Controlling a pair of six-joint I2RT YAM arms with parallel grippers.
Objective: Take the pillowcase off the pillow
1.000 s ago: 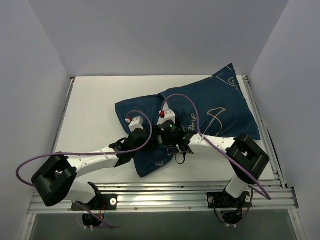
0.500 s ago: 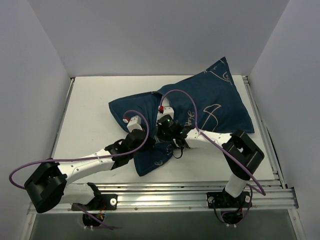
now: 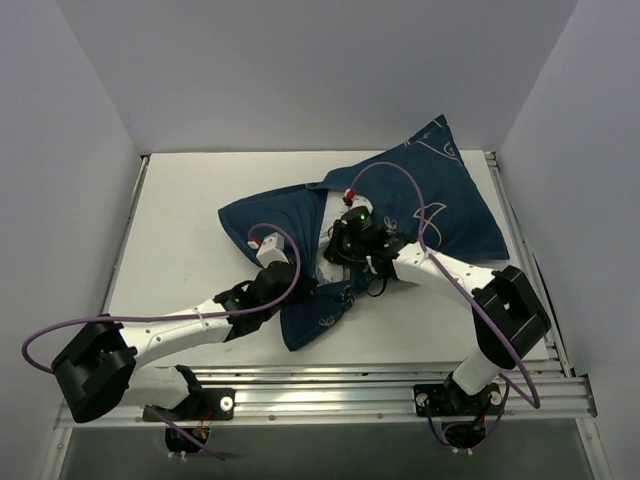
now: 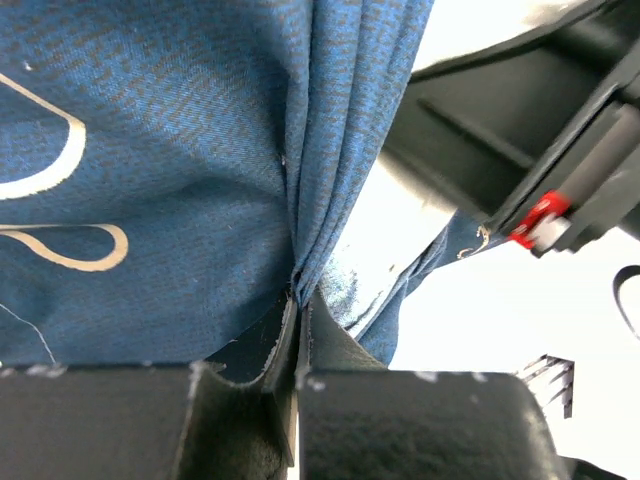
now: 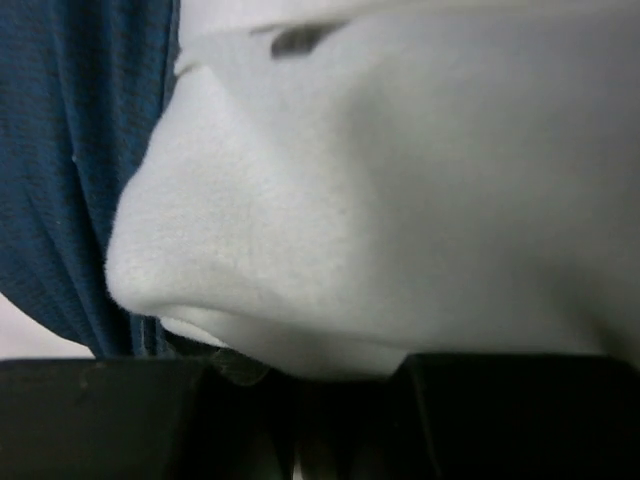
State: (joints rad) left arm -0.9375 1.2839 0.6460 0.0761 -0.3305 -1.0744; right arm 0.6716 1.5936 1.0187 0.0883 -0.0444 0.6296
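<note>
The navy pillowcase [image 3: 420,205] with cream line drawings lies across the middle and back right of the table. My left gripper [image 4: 298,300] is shut on a bunched fold of it near its open end [image 3: 300,315], and the cloth fans upward from the jaws [image 4: 180,150]. The white pillow [image 5: 400,180] fills the right wrist view, with the navy cloth [image 5: 60,150] at its left. My right gripper [image 5: 300,365] is shut on a corner of the pillow. From above only a small white patch of pillow [image 3: 329,259] shows beside the right gripper [image 3: 335,248].
The white table [image 3: 180,220] has grey walls on the left, back and right. A metal rail [image 3: 320,385] runs along the near edge by the arm bases. Purple cables [image 3: 395,175] loop over both wrists. The right gripper's black body [image 4: 520,130] crosses the left wrist view.
My right gripper has shut on the pillow corner and moved back and up. The pillowcase has shifted and stretched. The left gripper has stayed shut on the cloth.
</note>
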